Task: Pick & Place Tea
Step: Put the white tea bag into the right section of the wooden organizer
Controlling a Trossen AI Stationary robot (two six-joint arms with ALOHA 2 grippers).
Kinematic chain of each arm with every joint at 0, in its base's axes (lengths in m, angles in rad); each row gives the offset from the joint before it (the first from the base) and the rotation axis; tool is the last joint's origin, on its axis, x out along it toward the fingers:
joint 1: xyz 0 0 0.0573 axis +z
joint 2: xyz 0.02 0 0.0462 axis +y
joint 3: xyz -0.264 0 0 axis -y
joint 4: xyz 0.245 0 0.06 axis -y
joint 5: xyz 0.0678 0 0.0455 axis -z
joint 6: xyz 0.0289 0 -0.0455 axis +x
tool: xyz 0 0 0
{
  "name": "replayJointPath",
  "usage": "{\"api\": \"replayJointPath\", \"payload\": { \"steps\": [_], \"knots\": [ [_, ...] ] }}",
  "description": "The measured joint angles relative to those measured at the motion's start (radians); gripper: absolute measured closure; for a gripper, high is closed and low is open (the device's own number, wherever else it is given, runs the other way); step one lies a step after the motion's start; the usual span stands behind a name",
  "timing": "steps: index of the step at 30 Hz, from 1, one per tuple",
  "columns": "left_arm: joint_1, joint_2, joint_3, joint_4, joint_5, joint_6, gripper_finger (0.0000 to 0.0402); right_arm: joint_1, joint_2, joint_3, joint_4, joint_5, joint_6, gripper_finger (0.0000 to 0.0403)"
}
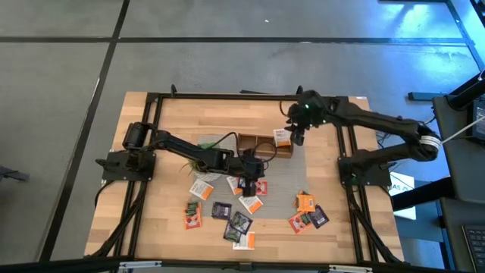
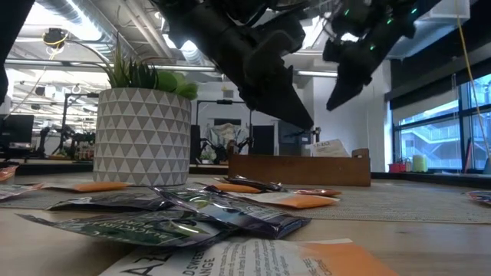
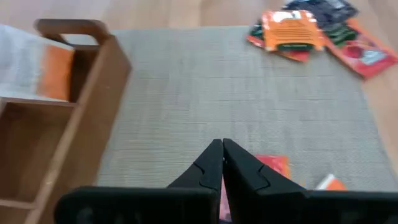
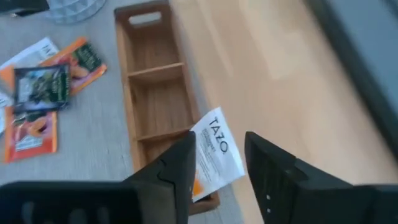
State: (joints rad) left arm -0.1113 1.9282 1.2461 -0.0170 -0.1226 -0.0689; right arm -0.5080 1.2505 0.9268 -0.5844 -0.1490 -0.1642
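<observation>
Leaning sachet (image 4: 214, 155) under right end effector (image 4: 219, 163)

Bare mat (image 1: 284, 176) lies open between sachet piles (image 1: 227, 208); plant (image 1: 198, 152) perhaps crowds box (image 1: 265, 144).

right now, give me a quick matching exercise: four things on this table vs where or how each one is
Things:
1. white sachet
2. left gripper
3. right gripper
4. potted plant

States:
a. shut, over the grey mat
b. standing in the wooden box's end compartment
c. open, above the box's end
d. beside the box's other end

Pairs: 1-b, 2-a, 3-c, 4-d
</observation>
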Motion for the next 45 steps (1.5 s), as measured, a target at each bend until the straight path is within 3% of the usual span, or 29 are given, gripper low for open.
{"api": "replayJointPath", "payload": {
  "steps": [5, 9, 14, 19, 29, 37, 45],
  "knots": [
    [0.0, 0.0, 0.0, -0.009, 0.032, -0.011, 0.0392, -0.085, 0.122, 0.039, -0.025, -0.17, -0.137, 0.0219],
    [0.0, 0.0, 0.0, -0.01, 0.032, -0.023, 0.0395, -0.1, 0.2, 0.044, 0.012, -0.177, -0.166, 0.0193],
    [0.0, 0.0, 0.0, -0.013, 0.032, -0.023, 0.0393, -0.1, 0.268, 0.044, 0.023, -0.169, -0.184, 0.019],
    [0.0, 0.0, 0.0, -0.014, 0.032, -0.023, 0.0391, -0.1, 0.282, 0.044, 0.023, -0.169, -0.185, 0.0219],
    [0.0, 0.0, 0.0, -0.014, 0.031, -0.023, 0.0392, -0.1, 0.279, 0.044, 0.018, -0.169, -0.185, 0.033],
    [0.0, 0.0, 0.0, -0.018, 0.031, -0.023, 0.0395, -0.1, 0.279, 0.044, 0.014, -0.169, -0.182, 0.0393],
    [0.0, 0.0, 0.0, -0.018, 0.031, -0.023, 0.0391, -0.1, 0.252, 0.044, 0.013, -0.21, -0.118, 0.0398]
  ]
}}
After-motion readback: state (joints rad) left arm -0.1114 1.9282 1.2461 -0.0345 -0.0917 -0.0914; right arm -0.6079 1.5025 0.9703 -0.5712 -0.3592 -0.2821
